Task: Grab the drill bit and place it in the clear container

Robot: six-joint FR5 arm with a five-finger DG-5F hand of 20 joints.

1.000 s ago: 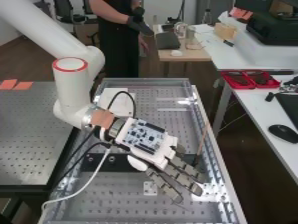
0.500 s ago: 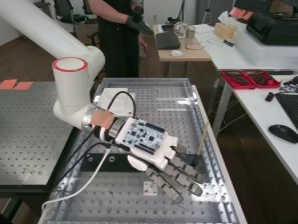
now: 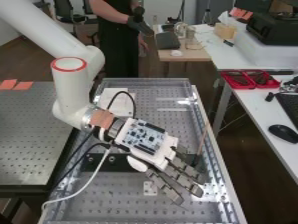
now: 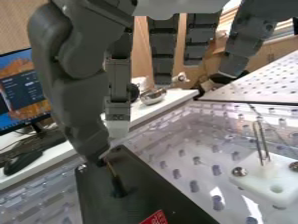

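Drill bit (image 4: pixel 114 172), to judge by its slim shaft and dark foot, stands on end on the black plate (image 4: pixel 149 187), and in the high view its shaft rises beside the hand (image 3: pixel 157 157). The hand is open, its fingers long and spread, with one digit hanging right over the bit in the wrist view; whether that tip touches the shaft I cannot tell. The step now, as I read it, is the grasp. I would bring thumb and fingers in evenly from opposite sides and let the pads meet on the shaft well above the foot, since a one-sided nudge would likely topple something so thin. Close gently, because a narrow round shaft may roll or swivel between pads, then lift straight up before moving sideways. Mind the white block (image 4: pixel 269 182) and its metal prong (image 4: pixel 260 142) on the way. The clear-walled tray (image 3: pixel 153 85) may be the container meant, though I cannot be sure; lower the bit well inside before letting go.
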